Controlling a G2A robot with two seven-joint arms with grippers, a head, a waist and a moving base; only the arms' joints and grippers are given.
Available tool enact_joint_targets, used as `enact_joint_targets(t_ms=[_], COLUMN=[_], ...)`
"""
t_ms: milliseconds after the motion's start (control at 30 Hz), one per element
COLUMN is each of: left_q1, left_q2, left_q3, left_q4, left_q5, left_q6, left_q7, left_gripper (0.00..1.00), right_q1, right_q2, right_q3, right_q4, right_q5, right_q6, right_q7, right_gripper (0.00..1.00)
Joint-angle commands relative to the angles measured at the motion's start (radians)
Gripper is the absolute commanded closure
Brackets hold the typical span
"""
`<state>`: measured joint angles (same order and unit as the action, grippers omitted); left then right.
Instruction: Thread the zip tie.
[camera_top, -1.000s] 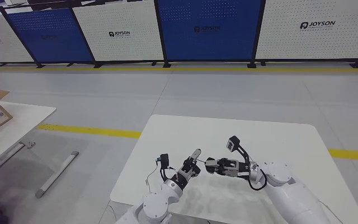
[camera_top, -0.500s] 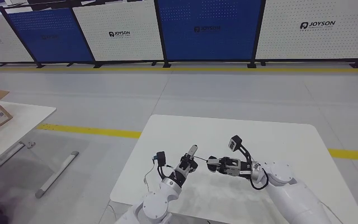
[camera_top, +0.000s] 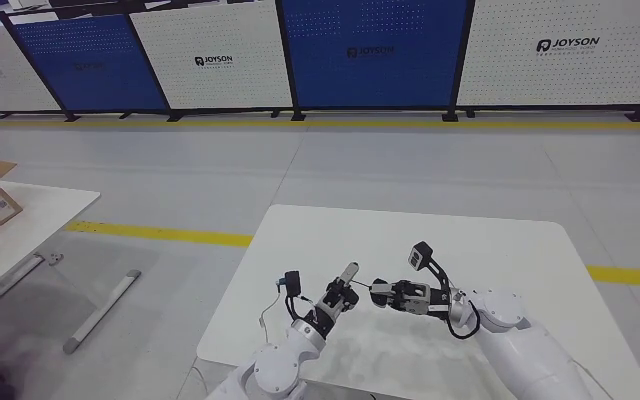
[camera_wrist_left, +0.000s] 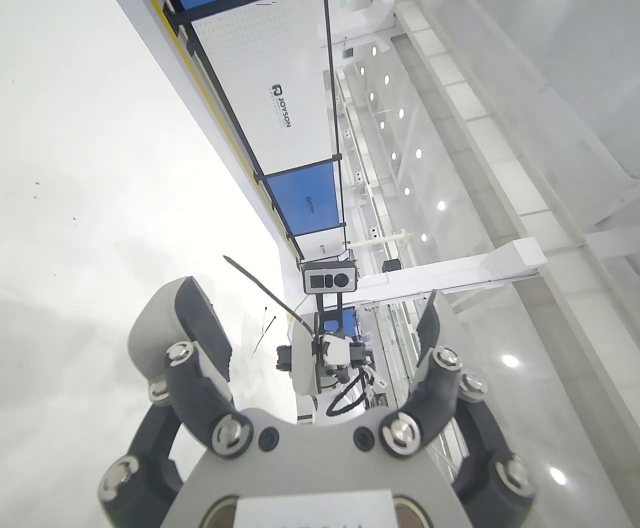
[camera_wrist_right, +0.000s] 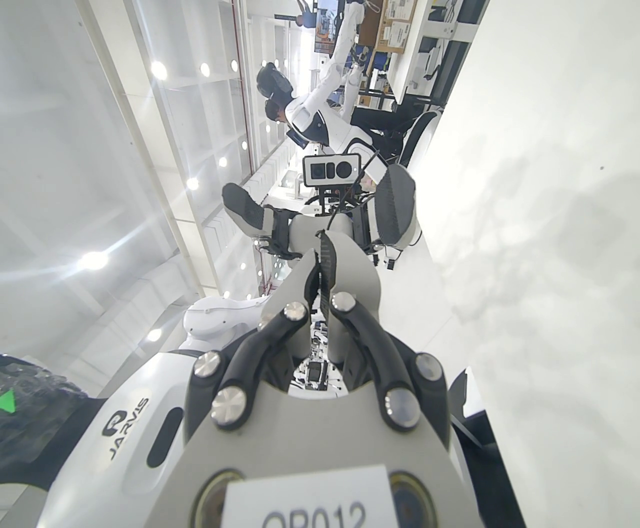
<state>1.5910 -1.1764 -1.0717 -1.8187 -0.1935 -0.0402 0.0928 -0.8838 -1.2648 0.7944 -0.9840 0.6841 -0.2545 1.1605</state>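
Note:
The black zip tie (camera_wrist_right: 327, 265) is pinched in my right gripper (camera_wrist_right: 320, 250), which is shut on its strap. The thin tail (camera_wrist_left: 260, 290) sticks out from the right gripper (camera_top: 378, 292) toward the left one. My left gripper (camera_wrist_left: 312, 300) faces it a short way off, open, with nothing between its fingers (camera_wrist_left: 200, 320). In the top view the left gripper (camera_top: 347, 275) and the right gripper hover close together over the near part of the white table (camera_top: 450, 240). The zip tie (camera_top: 362, 288) shows as a fine dark line between them.
A second loose zip tie (camera_wrist_left: 264, 332) lies on the table beyond the grippers. The table's front edge (camera_top: 230, 350) runs under the left arm. Blue and white panel walls (camera_top: 370, 50) stand far back across the floor.
The left gripper backed slightly away from the right gripper, then edged back toward it. The right gripper has stayed almost still, holding the zip tie.

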Motion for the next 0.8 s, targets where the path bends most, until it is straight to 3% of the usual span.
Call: enact_joint_targets(t_ms=[0, 67, 167, 233, 333, 600, 767], left_q1=[0.003, 0.004, 0.003, 0.002, 0.003, 0.007, 0.02], left_q2=[-0.001, -0.001, -0.003, -0.004, -0.004, -0.008, -0.008], left_q3=[0.001, -0.001, -0.005, -0.009, -0.015, -0.008, -0.019], left_q4=[0.005, 0.012, 0.02, 0.021, 0.024, 0.031, 0.021], left_q5=[-0.006, -0.017, -0.017, -0.018, 0.009, 0.037, 0.028], left_q6=[-0.004, -0.003, -0.006, -0.006, -0.007, -0.014, -0.052], left_q7=[-0.01, -0.026, -0.019, -0.014, 0.003, 0.004, -0.019], left_gripper=[0.0, 0.0, 0.58, 0.8, 1.0, 1.0, 1.0], right_q1=[0.0, 0.0, 0.0, 0.0, 0.0, 0.0, 0.0], right_q2=[0.0, 0.0, 0.0, 0.0, 0.0, 0.0, 0.0], right_q3=[0.0, 0.0, 0.0, 0.0, 0.0, 0.0, 0.0], right_q4=[0.0, 0.0, 0.0, 0.0, 0.0, 0.0, 0.0], right_q5=[0.0, 0.0, 0.0, 0.0, 0.0, 0.0, 0.0], right_q6=[0.0, 0.0, 0.0, 0.0, 0.0, 0.0, 0.0], right_q7=[0.0, 0.0, 0.0, 0.0, 0.0, 0.0, 0.0], right_gripper=[1.0, 1.0, 1.0, 1.0, 1.0, 1.0, 1.0])
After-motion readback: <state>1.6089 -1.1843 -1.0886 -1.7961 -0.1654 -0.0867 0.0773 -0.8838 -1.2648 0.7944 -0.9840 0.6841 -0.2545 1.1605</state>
